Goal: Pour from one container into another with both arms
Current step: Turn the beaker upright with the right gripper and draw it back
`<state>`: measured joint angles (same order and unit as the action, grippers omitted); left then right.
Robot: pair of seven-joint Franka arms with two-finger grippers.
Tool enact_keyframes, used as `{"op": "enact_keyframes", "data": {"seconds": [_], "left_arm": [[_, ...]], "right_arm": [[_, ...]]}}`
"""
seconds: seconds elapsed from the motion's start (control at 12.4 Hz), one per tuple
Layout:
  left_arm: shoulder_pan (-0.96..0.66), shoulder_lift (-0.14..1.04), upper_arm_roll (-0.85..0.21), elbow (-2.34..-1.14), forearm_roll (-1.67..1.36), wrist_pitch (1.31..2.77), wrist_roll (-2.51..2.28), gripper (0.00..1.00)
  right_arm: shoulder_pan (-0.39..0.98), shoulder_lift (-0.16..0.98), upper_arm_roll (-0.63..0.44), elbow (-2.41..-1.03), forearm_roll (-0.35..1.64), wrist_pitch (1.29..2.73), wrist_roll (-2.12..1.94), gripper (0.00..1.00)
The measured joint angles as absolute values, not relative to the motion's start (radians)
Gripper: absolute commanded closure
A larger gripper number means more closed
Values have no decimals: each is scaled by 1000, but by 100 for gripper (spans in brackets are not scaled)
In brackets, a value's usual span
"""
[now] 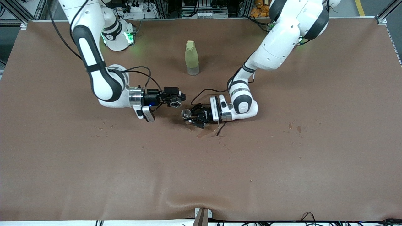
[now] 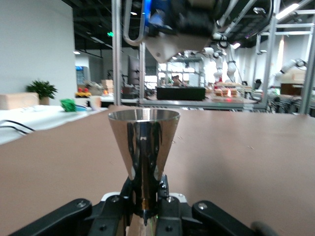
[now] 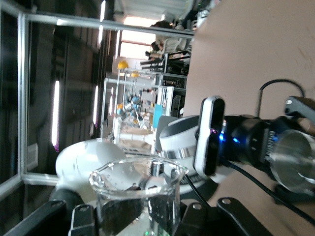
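Note:
My right gripper (image 1: 176,99) (image 3: 135,211) is shut on a clear glass beaker (image 1: 175,102) (image 3: 138,189), tipped on its side well above the table. Drops cling inside the glass. Close beside its mouth, my left gripper (image 1: 189,116) (image 2: 145,196) is shut on the narrow foot of a shiny metal cone-shaped cup (image 1: 186,113) (image 2: 143,140), held upright with its mouth open upward. In the right wrist view the metal cup (image 3: 295,160) shows just past the beaker, with the left arm's wrist camera (image 3: 209,135) beside it.
A yellow-green bottle (image 1: 192,58) with a cap stands upright farther from the front camera than both grippers. Small wet stains (image 1: 204,133) mark the brown table cover (image 1: 201,175) under the left gripper, and more (image 1: 293,126) lie toward the left arm's end.

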<state>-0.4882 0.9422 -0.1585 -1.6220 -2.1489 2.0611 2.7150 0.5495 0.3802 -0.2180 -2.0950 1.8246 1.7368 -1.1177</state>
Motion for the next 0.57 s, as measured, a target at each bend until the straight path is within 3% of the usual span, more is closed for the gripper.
{"op": "enact_keyframes", "data": {"seconds": [0.57], "left_arm": [[-325,833,-181,-1660,-1992,2060,2553,100]], "right_arm": [[497,369,-431,-2075,1598,1544,-1672,100]]}}
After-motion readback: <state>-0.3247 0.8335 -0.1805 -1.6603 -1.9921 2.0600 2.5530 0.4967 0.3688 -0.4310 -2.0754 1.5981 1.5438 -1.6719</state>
